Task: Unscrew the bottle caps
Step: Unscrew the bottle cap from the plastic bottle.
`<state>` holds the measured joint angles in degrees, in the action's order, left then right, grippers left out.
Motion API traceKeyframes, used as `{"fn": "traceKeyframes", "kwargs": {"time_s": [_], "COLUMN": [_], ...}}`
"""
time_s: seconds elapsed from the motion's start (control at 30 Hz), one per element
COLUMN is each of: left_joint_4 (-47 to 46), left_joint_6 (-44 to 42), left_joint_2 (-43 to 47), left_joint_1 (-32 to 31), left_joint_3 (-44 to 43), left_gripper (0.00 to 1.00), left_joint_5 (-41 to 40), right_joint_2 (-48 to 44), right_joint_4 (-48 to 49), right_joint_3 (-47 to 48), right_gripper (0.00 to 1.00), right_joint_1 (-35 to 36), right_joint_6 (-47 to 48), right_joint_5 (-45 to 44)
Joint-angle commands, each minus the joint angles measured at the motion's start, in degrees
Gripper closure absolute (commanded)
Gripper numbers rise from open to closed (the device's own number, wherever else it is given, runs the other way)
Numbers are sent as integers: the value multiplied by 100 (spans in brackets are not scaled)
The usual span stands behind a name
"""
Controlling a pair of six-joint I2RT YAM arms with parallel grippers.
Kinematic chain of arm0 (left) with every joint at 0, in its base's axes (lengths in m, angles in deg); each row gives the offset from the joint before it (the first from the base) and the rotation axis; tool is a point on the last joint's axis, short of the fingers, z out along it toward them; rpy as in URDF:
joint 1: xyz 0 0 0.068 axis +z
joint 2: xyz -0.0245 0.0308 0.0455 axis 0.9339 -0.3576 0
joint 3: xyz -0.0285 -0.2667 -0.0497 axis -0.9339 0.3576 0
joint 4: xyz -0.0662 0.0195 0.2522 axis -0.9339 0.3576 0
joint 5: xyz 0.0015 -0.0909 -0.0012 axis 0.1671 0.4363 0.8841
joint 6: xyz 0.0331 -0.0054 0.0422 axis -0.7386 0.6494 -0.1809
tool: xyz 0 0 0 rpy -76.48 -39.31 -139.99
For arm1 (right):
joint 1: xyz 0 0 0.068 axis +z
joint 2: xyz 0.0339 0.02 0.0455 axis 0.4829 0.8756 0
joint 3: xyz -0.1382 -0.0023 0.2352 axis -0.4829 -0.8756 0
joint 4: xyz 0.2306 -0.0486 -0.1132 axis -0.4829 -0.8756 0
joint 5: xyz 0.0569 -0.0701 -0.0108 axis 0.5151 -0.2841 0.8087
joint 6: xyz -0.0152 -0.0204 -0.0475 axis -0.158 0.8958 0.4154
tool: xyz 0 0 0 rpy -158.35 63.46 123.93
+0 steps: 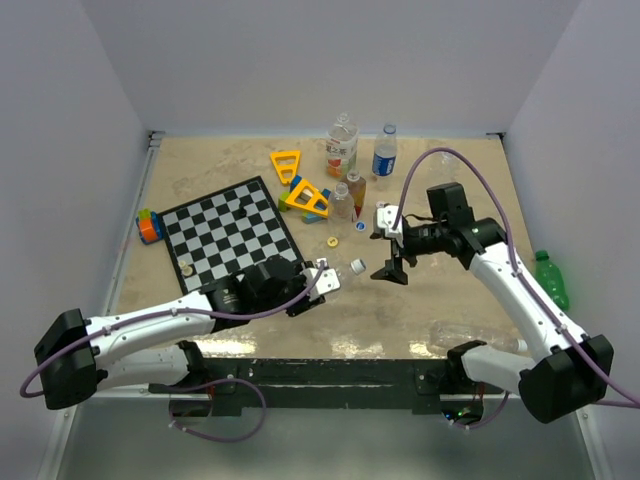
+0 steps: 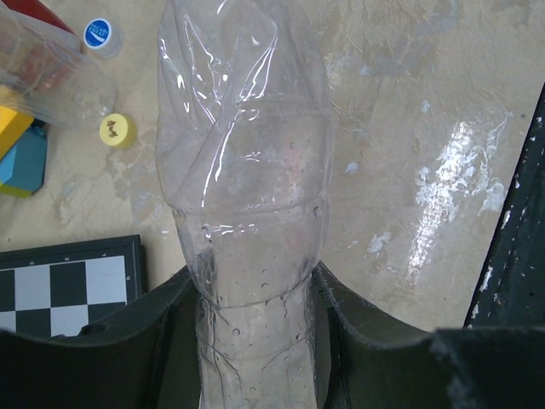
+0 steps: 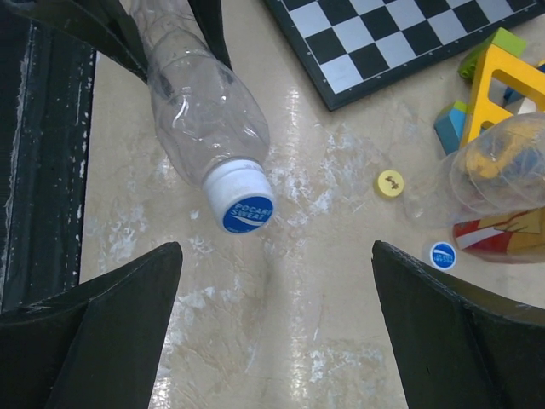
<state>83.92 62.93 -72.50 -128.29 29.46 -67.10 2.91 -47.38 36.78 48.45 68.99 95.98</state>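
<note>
Because the clear bottle point(image 2: 247, 170) looks empty, thin-walled and easily crushed, my left hand point(image 1: 318, 280) clamps it low on its body above the bench's near edge. My right hand point(image 1: 392, 270), spread wide, should pinch only the hard white cap point(image 3: 243, 198).

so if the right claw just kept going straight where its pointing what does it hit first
Probably the blue-topped white cap on the clear bottle held by the left claw. It sits just ahead of the right claw, a little left of centre, though depth is unclear.
</note>
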Motion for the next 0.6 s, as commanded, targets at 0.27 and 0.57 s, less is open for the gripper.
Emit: {"fn": "traceKeyframes", "kwargs": {"time_s": [0.27, 0.57], "left_joint_4": [-266, -249], "left_joint_6": [337, 127], "left_joint_2": [-278, -181], "left_joint_1": [159, 167], "left_joint_3": [-396, -318], "left_gripper": [100, 100], "left_joint_5": [463, 392], "right_joint_2": [547, 882], "right_joint_4": [-17, -693], "right_joint_3": [237, 606], "right_gripper": [11, 35], "right_joint_1": [495, 512], "right_joint_6": [-68, 512], "right_joint_5": [245, 334]}}
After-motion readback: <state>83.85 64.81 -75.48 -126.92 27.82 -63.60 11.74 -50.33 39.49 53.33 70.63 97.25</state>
